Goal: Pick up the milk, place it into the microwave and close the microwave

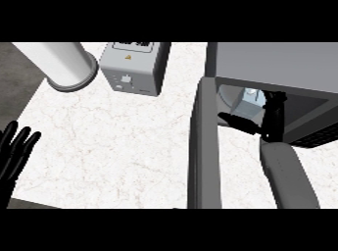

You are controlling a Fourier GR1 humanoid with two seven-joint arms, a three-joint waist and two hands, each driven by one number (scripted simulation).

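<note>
Milk (pixel 250 98) sits inside the microwave (pixel 287 63), the right hand (pixel 273 120) beside it with fingers spread (seemingly releasing); its door (pixel 204 162) stands open.

Black, slender-fingered left hand (pixel 5 157) and right hand (pixel 272 116); 1 smooth, rounded grey forearm (pixel 287 177).

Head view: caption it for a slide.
Right hand inside the open microwave, near the milk; left hand rests open at lower left.

White marbled counter (pixel 113 147) carries three things: microwave (pixel 287 63); grey box appliance (pixel 132 68) just left of microwave; white cylinder (pixel 63 61) farther left of microwave.
</note>
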